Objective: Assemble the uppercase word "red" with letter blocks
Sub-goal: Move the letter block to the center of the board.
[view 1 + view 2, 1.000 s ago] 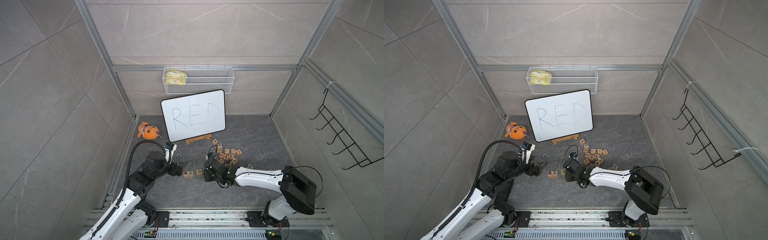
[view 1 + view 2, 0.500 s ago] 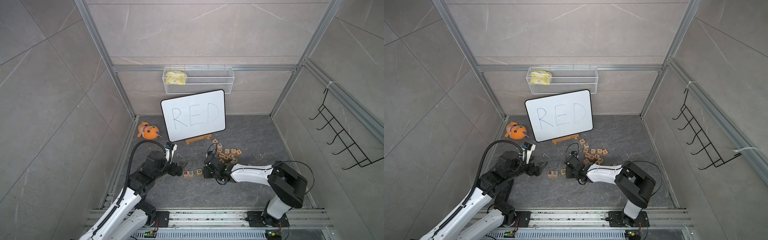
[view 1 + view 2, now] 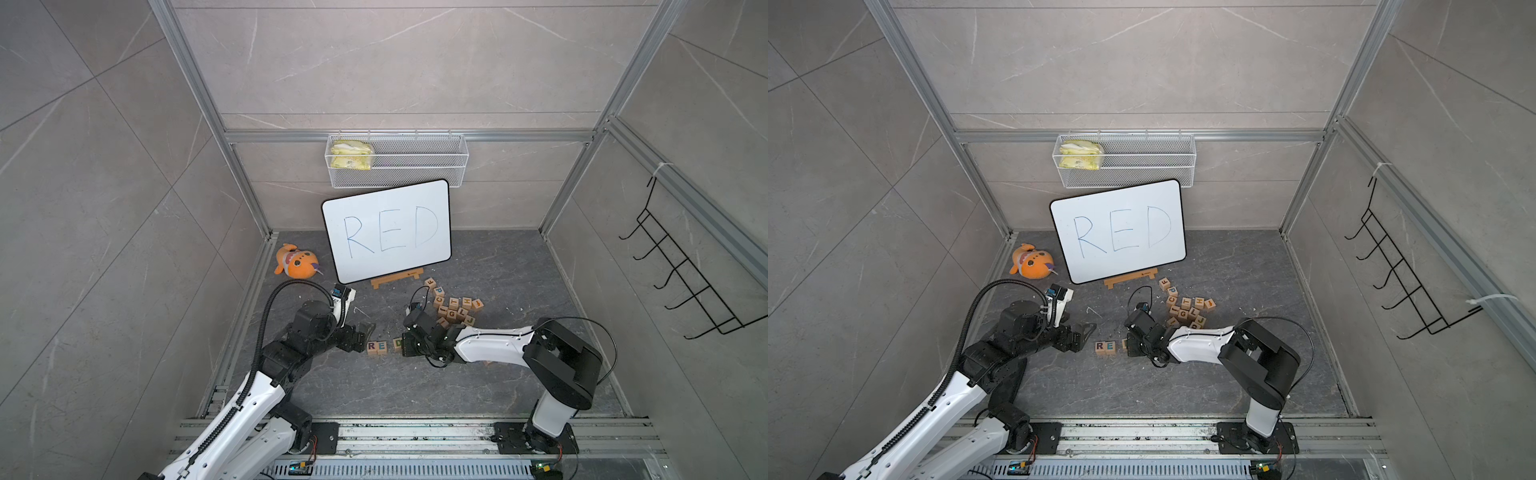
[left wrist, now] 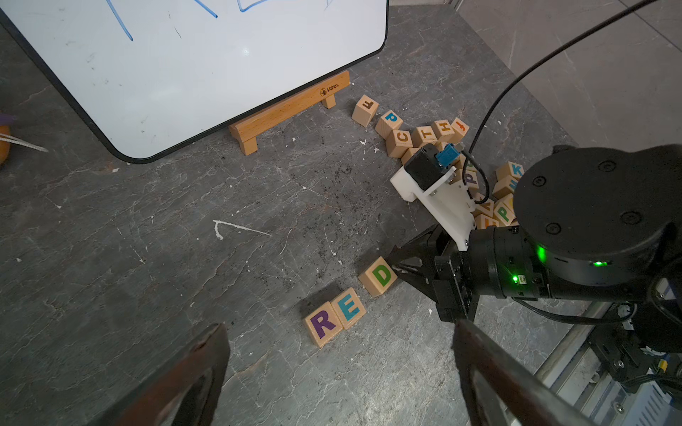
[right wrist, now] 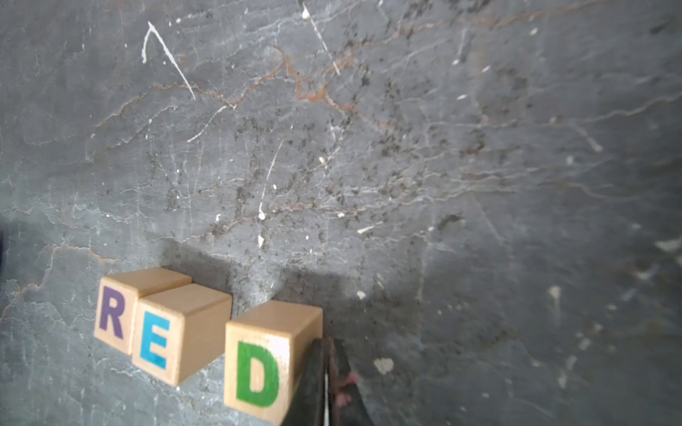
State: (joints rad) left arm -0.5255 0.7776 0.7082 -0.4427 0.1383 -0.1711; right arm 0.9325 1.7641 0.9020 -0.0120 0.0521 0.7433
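Three letter blocks lie in a row on the dark floor: purple R [image 4: 323, 324], blue E [image 4: 348, 308] touching it, and green D [image 4: 380, 276] a small gap apart and slightly turned. The top left view shows R [image 3: 372, 345], E [image 3: 381, 345] and D [image 3: 398, 343]; the top right view shows only R and E clearly. My right gripper [image 5: 324, 354] is shut with nothing in it, its tips against the D block's [image 5: 258, 372] outer side. My left gripper [image 4: 338, 328] hovers open just left of the R block, holding nothing; a top view shows it too [image 3: 362, 336].
A white board [image 3: 386, 230] with "RED" leans on a wooden stand [image 3: 397, 278] at the back. A pile of spare blocks [image 3: 455, 307] lies behind the right arm. An orange plush [image 3: 296, 262] sits back left. A wire basket [image 3: 397, 160] and hook rack [image 3: 681, 274] hang on the walls.
The right arm's elbow has swung leftward while its shut gripper stays beside the D block. The left arm and the R and E blocks have not moved.
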